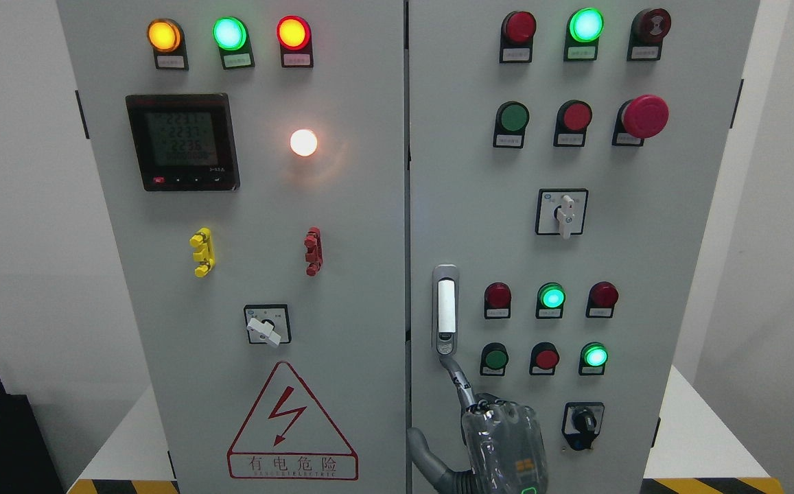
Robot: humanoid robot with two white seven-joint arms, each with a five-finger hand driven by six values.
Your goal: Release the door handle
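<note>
The door handle [445, 309], a silver vertical lever with a white grip, lies flush in its housing on the right cabinet door [644, 226]. My right hand [499, 439] comes up from the bottom edge just below it, its back toward the camera. One finger [458, 377] stretches up and its tip meets the handle's lower end at the lock. The thumb [424, 449] is spread out to the left, near the gap between the doors. The hand grasps nothing. The other fingers are hidden behind the hand. The left arm does not show.
Both grey cabinet doors appear closed. The left door [342, 226] carries a meter [182, 142], lamps, a rotary switch [266, 326] and a red warning triangle [292, 425]. Push buttons, lamps and a key switch [582, 422] crowd the panel right of my hand.
</note>
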